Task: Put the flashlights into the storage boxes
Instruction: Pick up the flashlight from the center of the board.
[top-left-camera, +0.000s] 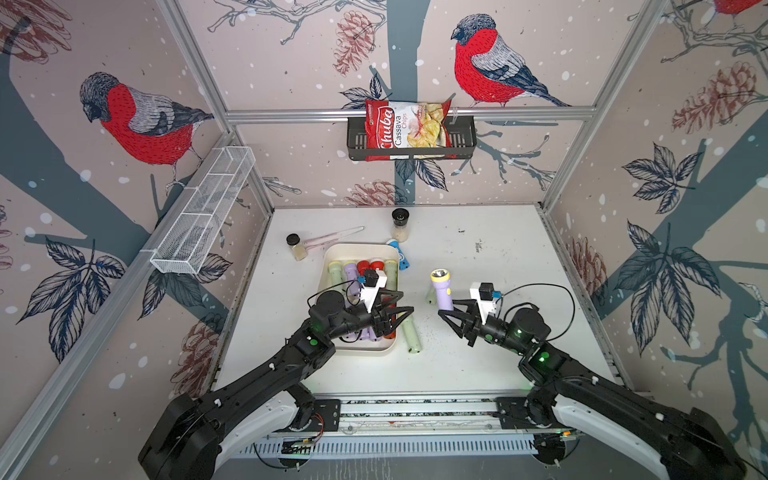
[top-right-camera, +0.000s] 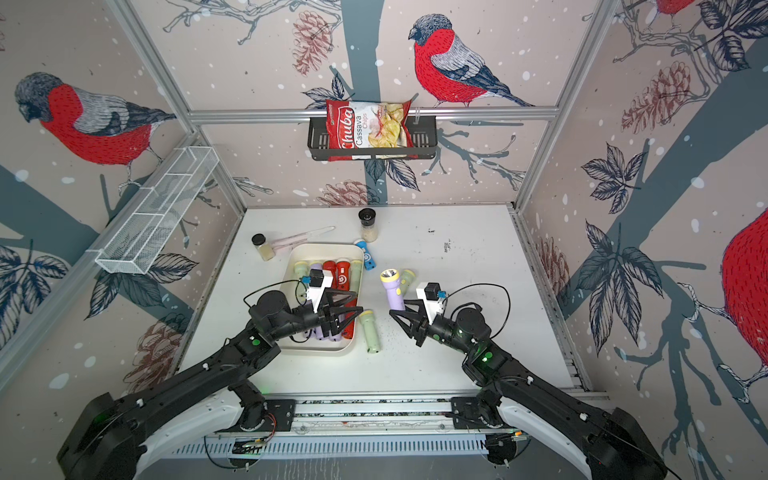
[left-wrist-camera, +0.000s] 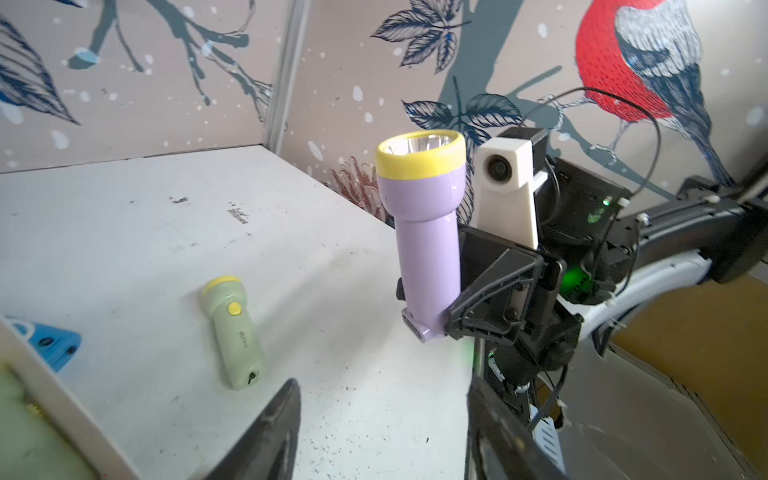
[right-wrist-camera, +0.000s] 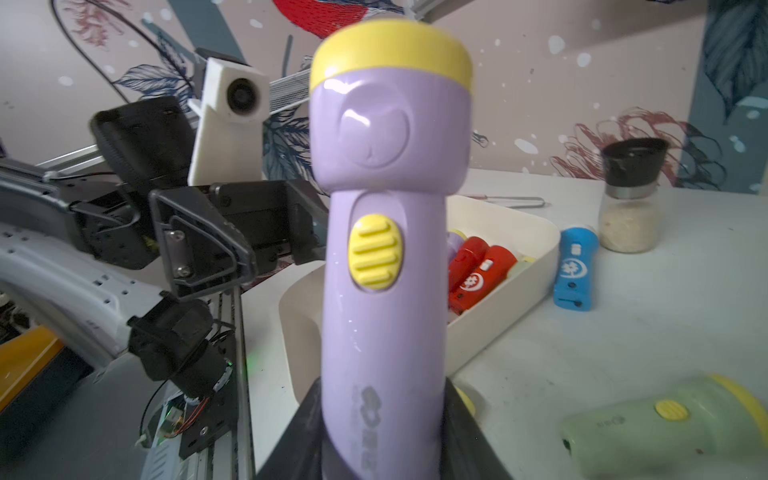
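- Flashlight, lilac with yellow head (top-left-camera: 442, 291): held upright, head up, above the table's middle, just right of the storage tray (top-left-camera: 365, 351). Judged clear of the table.
- Right gripper (top-left-camera: 449, 311): jaws pinching the tail end only. Short grip, so likely to swing if moved fast.
- Left gripper (top-left-camera: 405, 302): over the tray's near right part, jaws spread, nothing between them in the left wrist view.
- Step in hand, judged: carry over the right rim and lay down.
  - Tip to lying before release, long axis along the tray's long side to match the row inside.
  - Lower close to the pile, then open.
  - Mind the left arm over the near half; wait for a clear gap.
- Tray contents: pale green, lilac, two red flashlights (right-wrist-camera: 484, 276) and another pale green, heads toward the far rim. More lilac bodies under the left arm. Count uncertain.
- Left out on the table:
  - pale green flashlight (top-left-camera: 411, 334) just beside the tray's near right corner
  - second pale green flashlight (top-right-camera: 407, 278) behind the held one
  - blue flashlight (top-left-camera: 401, 257) just beside the far right corner
- Black basket (top-left-camera: 461, 141) on the back rail: holds a chips bag (top-left-camera: 405, 129).
- Jar (top-left-camera: 401, 226) near the table's far edge: part full of pale grains.
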